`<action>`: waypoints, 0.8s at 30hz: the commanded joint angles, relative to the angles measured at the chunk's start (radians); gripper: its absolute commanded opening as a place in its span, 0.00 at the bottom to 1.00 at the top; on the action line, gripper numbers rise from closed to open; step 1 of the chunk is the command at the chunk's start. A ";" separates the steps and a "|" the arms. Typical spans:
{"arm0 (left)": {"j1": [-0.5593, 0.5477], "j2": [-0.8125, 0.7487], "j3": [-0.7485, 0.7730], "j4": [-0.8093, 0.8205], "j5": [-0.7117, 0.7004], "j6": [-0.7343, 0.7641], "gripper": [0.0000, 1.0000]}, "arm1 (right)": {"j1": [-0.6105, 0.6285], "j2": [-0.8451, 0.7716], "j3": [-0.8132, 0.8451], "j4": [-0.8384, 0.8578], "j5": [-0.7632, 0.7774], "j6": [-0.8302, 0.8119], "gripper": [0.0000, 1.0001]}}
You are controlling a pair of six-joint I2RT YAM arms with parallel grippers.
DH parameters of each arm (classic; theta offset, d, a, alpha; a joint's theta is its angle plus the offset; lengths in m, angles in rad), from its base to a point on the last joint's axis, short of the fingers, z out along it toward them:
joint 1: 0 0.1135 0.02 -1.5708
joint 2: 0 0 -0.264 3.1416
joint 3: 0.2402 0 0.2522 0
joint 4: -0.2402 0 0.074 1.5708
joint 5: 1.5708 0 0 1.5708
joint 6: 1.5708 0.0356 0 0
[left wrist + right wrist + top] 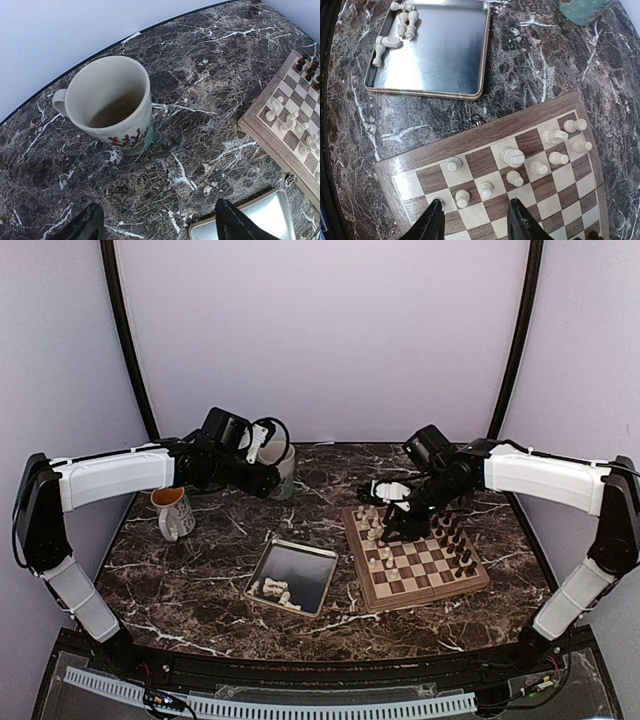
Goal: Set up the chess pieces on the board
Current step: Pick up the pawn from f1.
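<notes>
The wooden checkered board [415,558] lies right of centre. Several cream-white chess pieces [378,540] stand on its left rows and dark brown ones [456,540] on its right rows. More cream pieces [275,590] lie in the silver tray [310,570]. My right gripper [392,528] hovers over the board's white side. In the right wrist view it [476,221] is open and empty, with two pawns [462,198] just beyond its fingertips [432,222] above the board [470,137]. My left gripper [157,227] is open and empty above bare table near a white mug [110,100].
The white mug with red pattern [281,468] stands at the back centre. An orange-and-white mug [174,512] stands at the left. In the right wrist view the tray [445,55] holds several lying pieces [395,30]. The board's edge [272,142] and a tray corner [265,217] show in the left wrist view.
</notes>
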 commanded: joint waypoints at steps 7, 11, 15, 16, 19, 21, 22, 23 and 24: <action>-0.002 -0.066 -0.021 0.053 0.090 -0.040 0.79 | 0.099 0.181 0.072 -0.045 0.066 -0.021 0.44; -0.002 -0.064 -0.014 0.040 0.099 -0.044 0.81 | 0.119 0.219 0.074 -0.039 0.084 -0.011 0.44; -0.002 -0.055 -0.004 0.025 0.119 -0.050 0.80 | 0.126 0.250 0.089 -0.034 0.095 0.002 0.41; -0.002 -0.053 -0.003 0.022 0.125 -0.052 0.80 | 0.126 0.257 0.093 -0.034 0.093 0.005 0.39; -0.002 -0.044 0.003 0.016 0.139 -0.053 0.78 | 0.129 0.273 0.107 -0.038 0.090 0.011 0.35; -0.002 -0.040 0.008 0.010 0.147 -0.052 0.77 | 0.129 0.283 0.116 -0.045 0.091 0.012 0.30; -0.002 -0.039 0.010 0.007 0.151 -0.052 0.77 | 0.130 0.290 0.120 -0.049 0.091 0.011 0.28; -0.002 -0.036 0.012 0.004 0.154 -0.052 0.76 | 0.130 0.295 0.124 -0.055 0.093 0.013 0.26; -0.002 -0.033 0.013 0.001 0.157 -0.053 0.76 | 0.130 0.297 0.125 -0.059 0.093 0.013 0.24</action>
